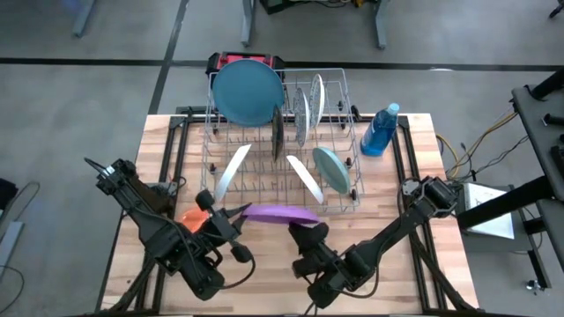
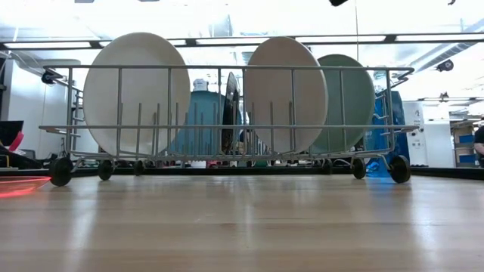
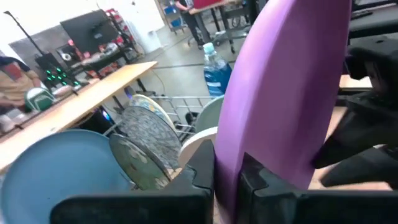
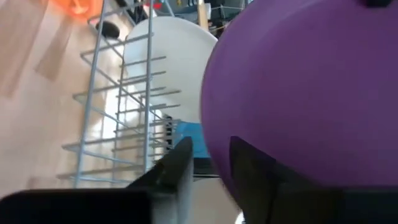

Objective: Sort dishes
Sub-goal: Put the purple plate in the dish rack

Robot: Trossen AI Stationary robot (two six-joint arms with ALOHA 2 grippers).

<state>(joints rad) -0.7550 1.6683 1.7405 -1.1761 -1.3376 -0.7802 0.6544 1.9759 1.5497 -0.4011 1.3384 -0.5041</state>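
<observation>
A purple plate (image 1: pixel 280 213) hangs in the air in front of the wire rack (image 1: pixel 348 189), steeply tilted, between my two grippers. My left gripper (image 1: pixel 238 214) is shut on its left rim. My right gripper (image 1: pixel 308 231) is at its right rim, fingers apart, with the rim (image 4: pixel 214 155) in the gap. A small orange glow of light lies on the table under my left arm. In the rack stand a large blue plate (image 1: pixel 249 91), patterned plates (image 1: pixel 302 114), two white plates (image 1: pixel 232 172) and a teal-green plate (image 1: pixel 331 167). My left gripper pinches the purple plate's rim (image 3: pixel 227 186) between its two fingers (image 3: pixel 199 177), coming level from the table's left. The plate is lifted clear of the table and stands steeply tilted. My right gripper's fingers (image 4: pixel 249 168) stand on either side of the opposite rim; I cannot tell whether one touches the plate.
A blue bottle (image 1: pixel 381 130) stands at the rack's right end. The rack fills the table's far half. Bare wood (image 2: pixel 242 227) lies in front of it, under both arms.
</observation>
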